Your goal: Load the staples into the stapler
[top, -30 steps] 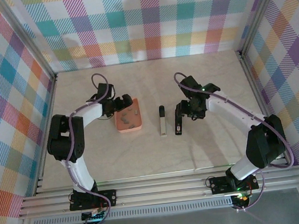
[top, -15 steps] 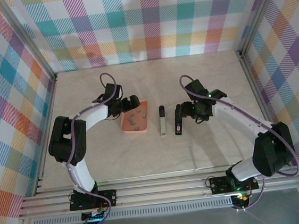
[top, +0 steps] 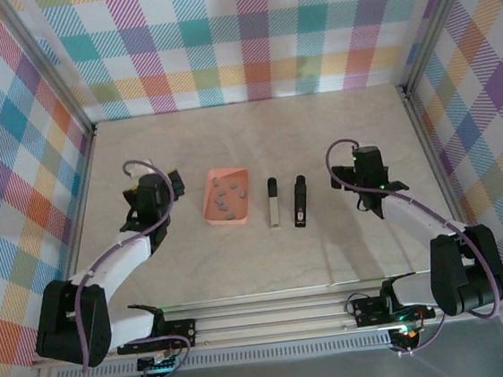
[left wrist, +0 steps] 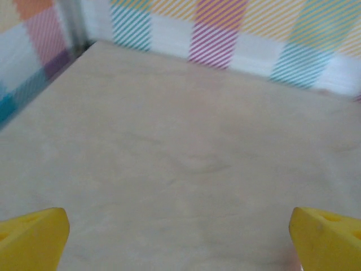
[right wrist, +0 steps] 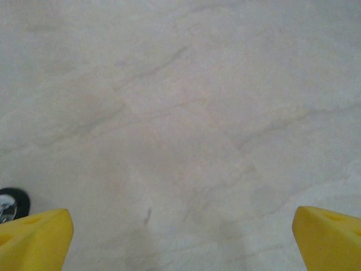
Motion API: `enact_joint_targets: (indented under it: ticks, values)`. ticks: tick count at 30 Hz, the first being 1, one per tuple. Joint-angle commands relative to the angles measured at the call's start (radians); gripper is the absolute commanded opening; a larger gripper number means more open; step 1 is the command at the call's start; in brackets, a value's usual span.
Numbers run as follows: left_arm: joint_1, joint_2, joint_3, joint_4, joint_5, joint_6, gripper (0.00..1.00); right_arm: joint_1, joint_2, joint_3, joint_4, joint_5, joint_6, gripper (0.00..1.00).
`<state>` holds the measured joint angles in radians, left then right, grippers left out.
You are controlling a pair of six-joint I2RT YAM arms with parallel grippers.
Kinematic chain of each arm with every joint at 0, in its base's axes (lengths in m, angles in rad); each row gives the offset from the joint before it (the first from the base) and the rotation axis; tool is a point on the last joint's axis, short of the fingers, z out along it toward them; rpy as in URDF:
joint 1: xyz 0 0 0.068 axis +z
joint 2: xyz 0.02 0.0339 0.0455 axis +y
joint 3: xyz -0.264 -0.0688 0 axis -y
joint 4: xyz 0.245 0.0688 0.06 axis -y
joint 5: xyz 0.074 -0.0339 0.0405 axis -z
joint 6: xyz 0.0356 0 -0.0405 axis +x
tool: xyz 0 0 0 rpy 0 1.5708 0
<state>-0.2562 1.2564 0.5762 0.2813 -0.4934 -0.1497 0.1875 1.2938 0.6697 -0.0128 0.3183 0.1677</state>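
The stapler lies mid-table as two pieces side by side: a pale metal bar with a black end (top: 273, 204) and a black body (top: 300, 201). Several small grey staples (top: 228, 197) lie in the salmon-pink tray (top: 214, 212) just left of them. My left gripper (top: 152, 185) hovers left of the tray, apart from it. In the left wrist view its yellow fingertips (left wrist: 34, 240) stand wide open over bare table. My right gripper (top: 367, 160) hangs right of the black body, clear of it. Its yellow fingertips (right wrist: 36, 237) are also wide open with nothing between them.
Plaid walls with metal frame posts (top: 92, 129) close in the table on three sides. A small dark round object (right wrist: 11, 204) shows at the left edge of the right wrist view. The rail (top: 274, 317) runs along the near edge.
Both arms have drawn back from the middle toward the sides. The right gripper moved away from the black stapler body and opened wider. The left gripper left the tray, which ended up slightly further right.
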Motion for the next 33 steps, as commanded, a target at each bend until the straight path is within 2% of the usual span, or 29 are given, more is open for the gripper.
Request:
enact_joint_targets:
  ticks: [1, 6, 7, 8, 10, 13, 14, 15, 16, 17, 18, 19, 21, 24, 28, 33]
  values:
    - [0.006, 0.034, -0.073, 0.202, -0.030, 0.130, 1.00, -0.027, 0.003, -0.072, 0.205, -0.043, -0.081, 0.99]
    - [0.042, 0.098, -0.163, 0.343, 0.023, 0.211, 1.00, -0.044, 0.006, -0.234, 0.493, -0.057, -0.095, 0.99]
    - [0.056, 0.119, -0.199, 0.434, 0.051, 0.226, 1.00, -0.046, 0.022, -0.256, 0.557, -0.059, -0.107, 0.99]
    - [0.069, 0.114, -0.210, 0.448, 0.088, 0.219, 1.00, -0.049, 0.033, -0.253, 0.572, -0.058, -0.114, 0.99]
    - [0.097, 0.126, -0.262, 0.576, 0.206, 0.212, 1.00, -0.056, 0.057, -0.254, 0.621, -0.102, -0.150, 0.99]
    - [0.128, 0.297, -0.292, 0.779, 0.287, 0.205, 1.00, -0.059, 0.104, -0.245, 0.696, -0.127, -0.213, 0.99]
    - [0.146, 0.317, -0.224, 0.718, 0.269, 0.179, 1.00, -0.064, 0.127, -0.266, 0.777, -0.144, -0.230, 0.99]
    - [0.158, 0.296, -0.143, 0.503, 0.262, 0.150, 1.00, -0.075, 0.144, -0.271, 0.789, -0.154, -0.218, 0.99]
    - [0.179, 0.306, -0.169, 0.526, 0.310, 0.150, 1.00, -0.089, 0.180, -0.293, 0.861, -0.181, -0.214, 0.99]
    - [0.182, 0.308, -0.178, 0.575, 0.289, 0.139, 1.00, -0.109, 0.205, -0.318, 0.934, -0.204, -0.198, 0.99]
    - [0.182, 0.296, -0.166, 0.520, 0.289, 0.136, 1.00, -0.126, 0.222, -0.332, 0.960, -0.229, -0.186, 0.99]
    - [0.182, 0.306, -0.173, 0.559, 0.287, 0.140, 1.00, -0.134, 0.258, -0.342, 1.038, -0.233, -0.179, 0.99]
    - [0.182, 0.305, -0.173, 0.554, 0.288, 0.139, 1.00, -0.139, 0.233, -0.304, 0.917, -0.281, -0.192, 0.99]
    - [0.181, 0.299, -0.169, 0.537, 0.292, 0.143, 1.00, -0.165, 0.243, -0.264, 0.853, -0.328, -0.173, 0.99]
    - [0.173, 0.302, -0.150, 0.505, 0.343, 0.170, 1.00, -0.182, 0.243, -0.253, 0.833, -0.351, -0.163, 0.99]
    - [0.176, 0.302, -0.150, 0.506, 0.344, 0.171, 1.00, -0.187, 0.242, -0.251, 0.830, -0.358, -0.160, 0.99]
